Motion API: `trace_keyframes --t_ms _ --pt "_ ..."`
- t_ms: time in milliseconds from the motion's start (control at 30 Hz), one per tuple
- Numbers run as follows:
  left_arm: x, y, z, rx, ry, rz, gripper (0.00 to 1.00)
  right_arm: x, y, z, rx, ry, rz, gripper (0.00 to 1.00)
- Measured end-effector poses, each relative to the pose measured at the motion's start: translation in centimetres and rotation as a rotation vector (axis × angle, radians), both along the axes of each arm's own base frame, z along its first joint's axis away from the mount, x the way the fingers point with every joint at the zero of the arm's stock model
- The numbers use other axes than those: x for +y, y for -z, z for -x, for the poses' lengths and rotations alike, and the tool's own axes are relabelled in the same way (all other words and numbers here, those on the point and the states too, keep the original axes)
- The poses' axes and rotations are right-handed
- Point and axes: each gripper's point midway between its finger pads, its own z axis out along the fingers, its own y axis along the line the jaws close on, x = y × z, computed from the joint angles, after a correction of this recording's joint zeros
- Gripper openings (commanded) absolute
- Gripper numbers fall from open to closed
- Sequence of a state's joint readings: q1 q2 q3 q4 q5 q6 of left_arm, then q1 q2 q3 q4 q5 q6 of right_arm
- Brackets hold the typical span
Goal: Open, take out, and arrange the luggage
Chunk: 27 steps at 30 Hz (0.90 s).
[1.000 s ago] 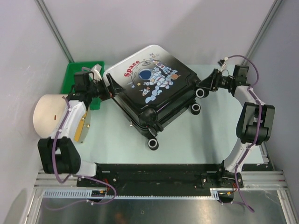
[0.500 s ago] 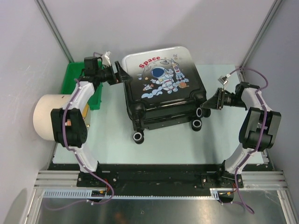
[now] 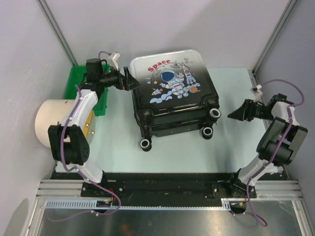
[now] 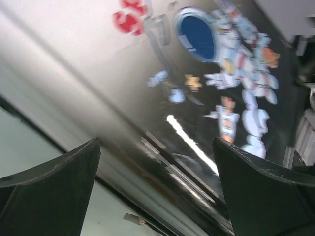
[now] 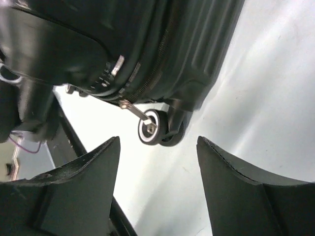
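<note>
The luggage (image 3: pixel 172 91) lies flat and closed in the middle of the table, astronaut and red "Space" print up, wheels toward the near side. My left gripper (image 3: pixel 129 80) is open at its far left corner, jaws spread against the shell; the left wrist view shows the printed lid (image 4: pixel 211 73) and side seam close up. My right gripper (image 3: pixel 235 114) is open and empty, a short way right of the wheel (image 3: pixel 214 113), pointing at it. The right wrist view shows the case's side (image 5: pixel 162 54), a zip pull (image 5: pixel 133 109) and a wheel (image 5: pixel 153 129) ahead of the fingers.
A green plastic tray (image 3: pixel 78 81) stands at the far left under the left arm. A cream cylinder (image 3: pixel 49 123) sits at the left table edge. Grey walls close in left, right and behind. The black rail (image 3: pixel 167 182) runs along the near edge.
The luggage has turned clockwise to sit square. The left gripper went from its left side to its far left corner. The right gripper drew back right, away from the wheels.
</note>
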<state>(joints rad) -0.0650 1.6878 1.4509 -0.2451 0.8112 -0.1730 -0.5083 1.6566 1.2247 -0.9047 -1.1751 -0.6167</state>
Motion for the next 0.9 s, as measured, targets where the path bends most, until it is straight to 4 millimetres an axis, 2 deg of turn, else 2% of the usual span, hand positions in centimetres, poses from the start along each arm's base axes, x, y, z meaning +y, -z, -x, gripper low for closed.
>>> trace_keyframes --t_ms 167,300,467,567,700,900 --pt "-1.4 -5.3 4.0 -0.170 0.141 0.024 1.00 1.1 5.3 1.4 0.077 -0.137 -0.049 0.63" --pt "-2.5 -8.0 7.5 -0.280 0.233 0.032 1.00 2.9 7.4 2.5 0.095 -0.237 -0.119 0.64" --pt "-4.1 -8.3 10.5 -0.330 0.314 0.022 1.00 5.2 6.8 2.3 0.051 -0.304 -0.150 0.66" --pt "-5.3 -7.9 11.6 -0.328 0.355 0.014 0.99 5.6 6.6 1.7 0.024 -0.314 -0.148 0.66" --pt "-6.0 -7.4 12.2 -0.323 0.379 0.000 0.99 6.1 6.7 1.4 0.005 -0.332 -0.140 0.64" --pt "-6.1 -7.1 12.2 -0.310 0.376 -0.008 0.99 7.4 6.3 1.7 -0.024 -0.372 -0.154 0.61"
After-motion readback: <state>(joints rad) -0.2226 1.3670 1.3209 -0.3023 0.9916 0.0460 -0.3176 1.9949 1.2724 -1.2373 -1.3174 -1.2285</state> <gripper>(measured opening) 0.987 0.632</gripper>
